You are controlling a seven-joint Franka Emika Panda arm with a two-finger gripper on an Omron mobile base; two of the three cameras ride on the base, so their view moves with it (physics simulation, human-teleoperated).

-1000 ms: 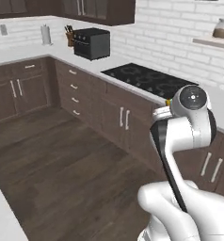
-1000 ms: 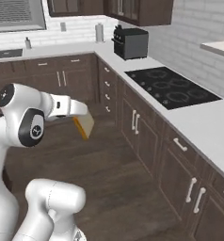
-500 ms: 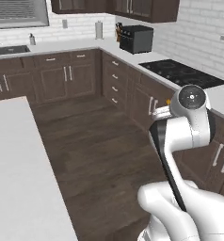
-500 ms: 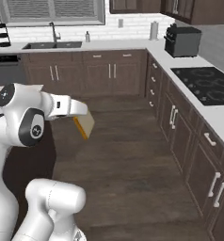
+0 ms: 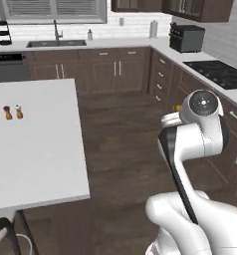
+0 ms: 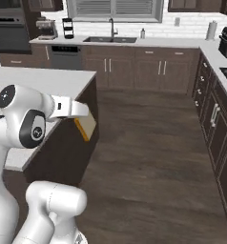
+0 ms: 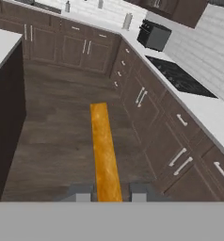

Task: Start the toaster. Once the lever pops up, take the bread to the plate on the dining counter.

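My gripper [image 7: 108,193] is shut on the bread [image 7: 104,150], a golden-yellow slice seen edge-on between the two dark fingertips [image 7: 79,193]. From the right base view, the bread [image 6: 86,127] hangs below the white hand, in front of the dark side of the dining counter [image 6: 39,81]. The dining counter [image 5: 41,144] is a wide white slab on the left. The dark toaster [image 5: 186,37] stands far back on the right worktop, and the toaster [image 7: 154,35] is also ahead in the hand view. The plate is out of view.
Two small shakers [image 5: 13,111] stand on the dining counter. A black cooktop [image 7: 177,75] lies in the right worktop over dark drawers. A sink [image 6: 108,39] sits under the back window. Wood floor [image 6: 149,143] lies open between the counters. A dark chair back [image 5: 3,234] shows at lower left.
The whole picture has swung from the cooktop corner toward the sink wall and the dining counter, so the base has moved. The bread stays gripped, with the arm in the same pose.
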